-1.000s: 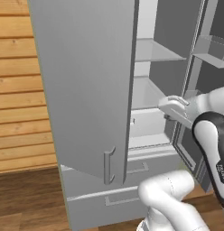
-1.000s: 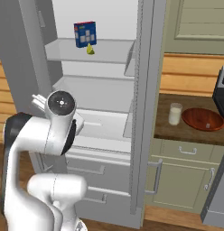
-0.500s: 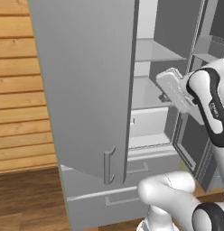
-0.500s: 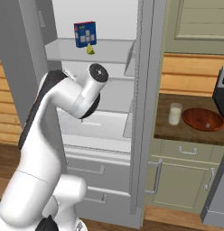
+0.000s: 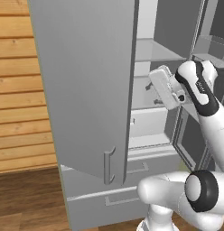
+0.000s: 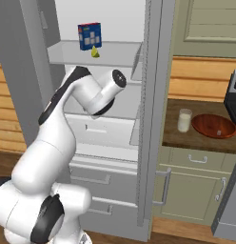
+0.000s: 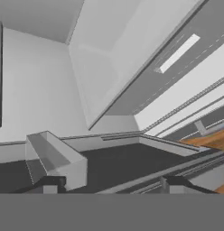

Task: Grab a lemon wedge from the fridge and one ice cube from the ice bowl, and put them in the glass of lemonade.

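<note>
The fridge stands with its doors open. On its upper shelf lies the small yellow lemon wedge, in front of a blue box. My gripper reaches into the fridge's middle level, well below the wedge's shelf. In the hand view the gripper is open, its fingertips wide apart with nothing between them, facing the grey fridge interior. The glass of lemonade and the reddish-brown ice bowl stand side by side on the counter to the right of the fridge.
The open left door hangs close on the arm's left, and the right door's edge runs between arm and counter. Beige cabinets sit under the counter. A dark stove borders the far right.
The arm has risen and swung further into the fridge, with the hand now higher. The fingers, together before, now stand apart.
</note>
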